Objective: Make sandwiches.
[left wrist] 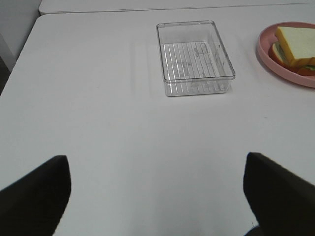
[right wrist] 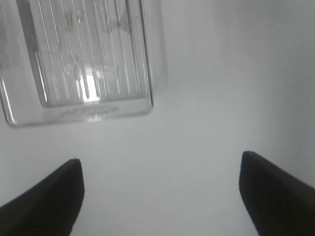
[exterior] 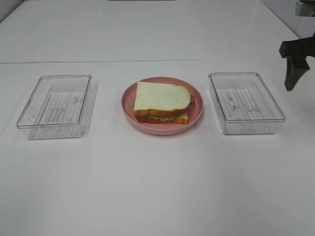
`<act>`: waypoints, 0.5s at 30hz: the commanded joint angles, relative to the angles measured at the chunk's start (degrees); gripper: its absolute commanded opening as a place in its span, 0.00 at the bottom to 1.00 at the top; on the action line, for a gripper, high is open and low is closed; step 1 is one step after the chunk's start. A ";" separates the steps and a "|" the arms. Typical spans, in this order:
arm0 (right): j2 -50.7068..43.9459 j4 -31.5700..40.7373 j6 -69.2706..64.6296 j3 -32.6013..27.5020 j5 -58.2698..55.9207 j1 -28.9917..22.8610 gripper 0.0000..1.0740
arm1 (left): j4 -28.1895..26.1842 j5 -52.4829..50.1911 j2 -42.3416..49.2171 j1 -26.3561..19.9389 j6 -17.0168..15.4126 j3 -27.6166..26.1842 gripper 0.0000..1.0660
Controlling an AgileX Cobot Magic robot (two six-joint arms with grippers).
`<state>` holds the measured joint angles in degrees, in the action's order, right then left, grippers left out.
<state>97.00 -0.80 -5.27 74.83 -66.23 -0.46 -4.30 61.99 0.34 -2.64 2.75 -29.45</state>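
place: robot test bench, lab-like | evidence: bare white table (exterior: 157, 196) ahead of both grippers, nothing domestic on it | props: toy sandwich (exterior: 162, 102) on a pink plate (exterior: 129, 105), flanked by two clear plastic trays (exterior: 54, 105) (exterior: 246, 103) | layout: symmetrical, staged

The right hand (exterior: 295, 66) hangs at the far right edge of the scene, black fingers pointing down, spread apart and holding nothing. The left hand (left wrist: 157, 196) has its fingers spread wide apart, also holding nothing.
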 commanded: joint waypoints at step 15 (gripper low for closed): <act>-55.86 1.43 -1.20 -33.06 1.55 0.11 0.74 | -0.23 -0.34 0.86 0.11 -0.29 0.00 0.84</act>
<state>45.38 0.00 -5.79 43.20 -64.00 -0.46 -4.30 61.99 0.34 -2.64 2.75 -29.45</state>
